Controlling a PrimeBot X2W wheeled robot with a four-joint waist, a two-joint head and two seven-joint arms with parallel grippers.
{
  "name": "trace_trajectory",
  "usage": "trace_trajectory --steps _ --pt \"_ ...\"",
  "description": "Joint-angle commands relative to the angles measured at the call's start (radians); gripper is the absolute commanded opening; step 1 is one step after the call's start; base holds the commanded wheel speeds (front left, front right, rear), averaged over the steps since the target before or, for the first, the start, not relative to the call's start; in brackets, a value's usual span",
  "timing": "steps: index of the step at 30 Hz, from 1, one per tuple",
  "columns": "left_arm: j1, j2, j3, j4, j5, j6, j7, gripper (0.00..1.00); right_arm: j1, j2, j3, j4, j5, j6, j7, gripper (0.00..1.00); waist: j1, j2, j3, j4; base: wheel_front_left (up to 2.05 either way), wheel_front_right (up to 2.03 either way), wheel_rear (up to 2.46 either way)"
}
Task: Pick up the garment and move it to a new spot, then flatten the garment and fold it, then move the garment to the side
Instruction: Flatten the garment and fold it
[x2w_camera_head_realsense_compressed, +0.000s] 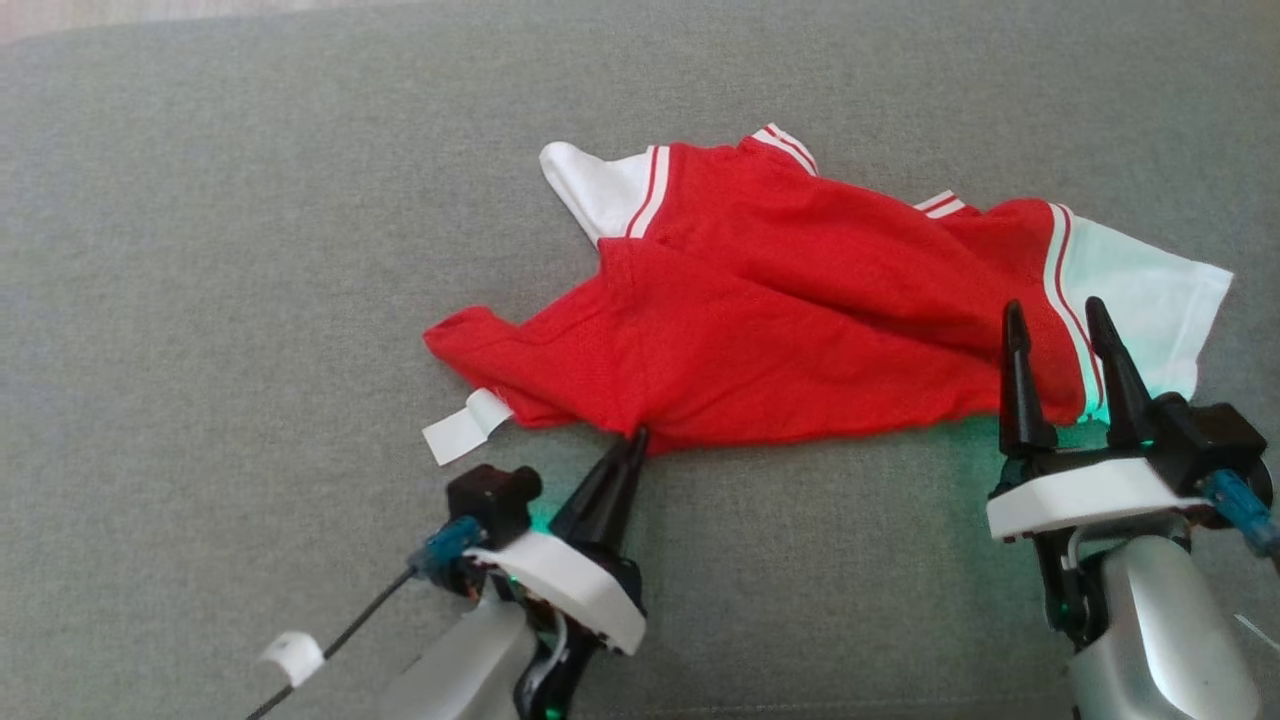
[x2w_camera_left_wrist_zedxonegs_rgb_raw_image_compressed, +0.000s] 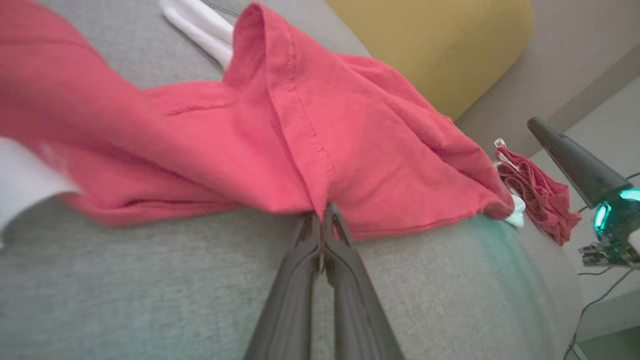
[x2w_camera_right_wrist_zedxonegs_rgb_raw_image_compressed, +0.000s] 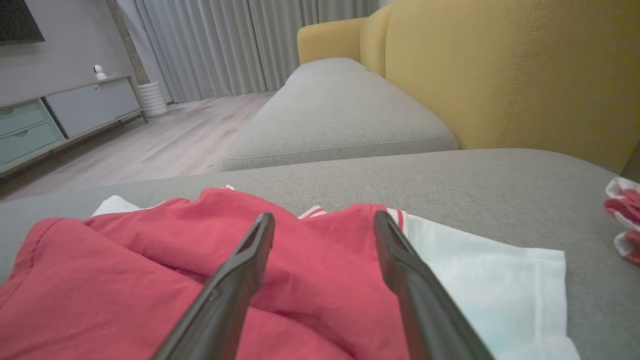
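The shirt (x2w_camera_head_realsense_compressed: 780, 300) lies rumpled on a grey cushion (x2w_camera_head_realsense_compressed: 250, 250), with the red body bunched in diagonal folds, one white sleeve sticking out at its far side and the other spread at its right end. A white label (x2w_camera_head_realsense_compressed: 462, 425) pokes out from the hem at its left corner. The left gripper (x2w_camera_head_realsense_compressed: 637, 435) sits at the shirt's near hem, fingers pressed together. In the left wrist view (x2w_camera_left_wrist_zedxonegs_rgb_raw_image_compressed: 324, 210) a ridge of red cloth rises straight from the tips, so it looks to be pinching the hem. The right gripper (x2w_camera_head_realsense_compressed: 1055, 305) hangs over the shirt's right end, by the striped seam where red meets white, fingers spread and holding nothing; the right wrist view (x2w_camera_right_wrist_zedxonegs_rgb_raw_image_compressed: 324, 216) shows cloth between and beyond them. I judge this to be the flattening stage, and early in it: one hem point is taken, the second is not. The shirt is neither flat nor folded, so smoothing, folding and moving it aside all remain. Whether it has been relocated cannot be told.
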Motion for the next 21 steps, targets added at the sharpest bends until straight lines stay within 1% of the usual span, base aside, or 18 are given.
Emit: trace_trajectory --steps 1,6,7,8,11,15,17,19,20,21 --pt "0.012 0.011 0.070 -0.017 0.015 0.002 0.001 0.00 -0.019 -0.005 0.026 -0.022 0.009 -0.001 -0.006 1.00 -0.0001 0.0000 -0.011 0.007 0.00 0.00 0.00" --pt "0.050 0.011 0.209 -0.051 0.081 0.002 0.001 0.00 -0.004 -0.005 0.016 -0.018 0.012 -0.001 -0.006 1.00 -0.0001 0.0000 -0.043 0.025 0.00 0.00 0.00" --pt "0.050 0.011 0.209 -0.051 0.081 0.002 0.001 0.00 -0.004 -0.005 0.016 -0.018 0.012 -0.001 -0.006 1.00 -0.0001 0.0000 -0.043 0.025 0.00 0.00 0.00" --pt "0.058 0.011 0.235 -0.056 0.094 0.002 0.001 0.00 0.000 -0.005 0.012 -0.017 0.011 -0.001 -0.006 1.00 -0.0001 0.0000 -0.049 0.031 0.00 0.00 0.00" --pt "0.073 0.017 0.326 -0.059 0.137 0.002 0.001 0.00 0.009 -0.005 0.006 -0.012 0.014 -0.001 -0.006 1.00 -0.0001 0.0000 -0.066 0.047 0.00 0.00 0.00" --pt "0.071 0.039 0.423 -0.021 0.196 0.002 0.001 0.00 0.012 -0.005 0.016 -0.009 0.024 -0.001 -0.006 1.00 -0.0001 0.0000 -0.079 0.063 0.00 0.00 0.00" --pt "0.069 0.050 0.450 0.010 0.227 0.002 0.001 0.00 0.011 -0.005 0.025 -0.007 0.028 -0.001 -0.006 1.00 -0.0001 0.0000 -0.083 0.065 0.00 0.00 0.00" --pt "0.074 0.049 0.464 0.044 0.240 0.002 0.001 0.00 0.010 -0.005 0.032 -0.002 0.032 -0.001 -0.006 1.00 -0.0001 0.0000 -0.086 0.065 0.00 0.00 0.00" --pt "0.078 0.046 0.468 0.054 0.240 0.002 0.001 0.20 0.011 -0.005 0.034 0.001 0.034 -0.001 -0.006 1.00 -0.0001 0.0000 -0.089 0.065 0.00 0.00 0.00" --pt "0.083 0.044 0.474 0.060 0.242 0.002 0.001 0.67 0.011 -0.005 0.036 0.003 0.036 -0.001 -0.006 1.00 -0.0001 0.0000 -0.091 0.064 0.00 0.00 0.00"
